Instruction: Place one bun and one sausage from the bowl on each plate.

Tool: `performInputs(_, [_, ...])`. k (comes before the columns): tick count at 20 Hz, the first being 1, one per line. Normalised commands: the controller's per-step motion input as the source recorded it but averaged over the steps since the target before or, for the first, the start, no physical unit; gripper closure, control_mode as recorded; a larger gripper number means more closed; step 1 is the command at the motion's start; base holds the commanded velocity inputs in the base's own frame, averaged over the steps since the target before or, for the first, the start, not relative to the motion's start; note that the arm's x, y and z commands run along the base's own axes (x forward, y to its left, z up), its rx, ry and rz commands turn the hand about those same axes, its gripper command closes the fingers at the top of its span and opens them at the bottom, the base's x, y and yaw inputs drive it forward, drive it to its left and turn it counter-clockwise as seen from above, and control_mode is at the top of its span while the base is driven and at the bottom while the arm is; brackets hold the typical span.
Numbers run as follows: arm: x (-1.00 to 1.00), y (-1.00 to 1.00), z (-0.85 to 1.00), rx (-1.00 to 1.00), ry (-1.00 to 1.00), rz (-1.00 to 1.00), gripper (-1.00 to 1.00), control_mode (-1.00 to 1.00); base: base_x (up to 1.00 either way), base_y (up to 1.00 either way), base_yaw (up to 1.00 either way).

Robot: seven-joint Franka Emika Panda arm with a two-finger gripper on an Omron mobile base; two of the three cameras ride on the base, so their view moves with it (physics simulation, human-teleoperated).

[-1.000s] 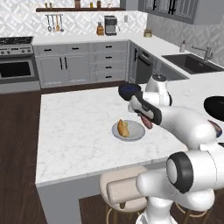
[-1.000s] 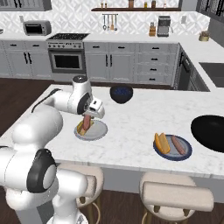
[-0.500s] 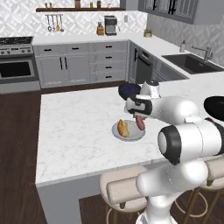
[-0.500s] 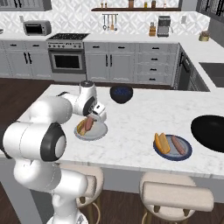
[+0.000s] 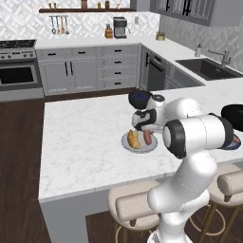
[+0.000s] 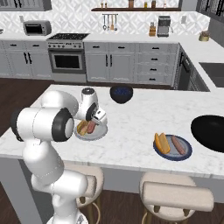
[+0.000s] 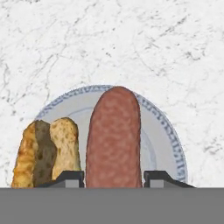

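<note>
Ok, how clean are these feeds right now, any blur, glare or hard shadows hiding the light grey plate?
Hand view: sharp, evenly lit, the reddish-brown sausage and split golden bun crisp over the light grey round plate, no glare. Left base view: flat lighting, no blur, the white arm covers part of that plate's far rim. Right base view: clear, soft shadows, the hand hides some of the plate.

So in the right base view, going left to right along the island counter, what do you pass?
Grey plate with bun and sausage under the gripper → blue bowl → blue plate with its bun and sausage → black bowl.
</note>
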Motion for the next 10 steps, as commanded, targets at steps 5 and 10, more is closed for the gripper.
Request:
performInputs(5, [0.03,0.06,-0.27,0.0,0.0,-0.05,1.0,-1.0,0.0,0.0,0.0])
performInputs(10, [0.02,0.08,-0.29,0.0,0.0,-0.04,1.0,-1.0,0.0,0.0,0.0])
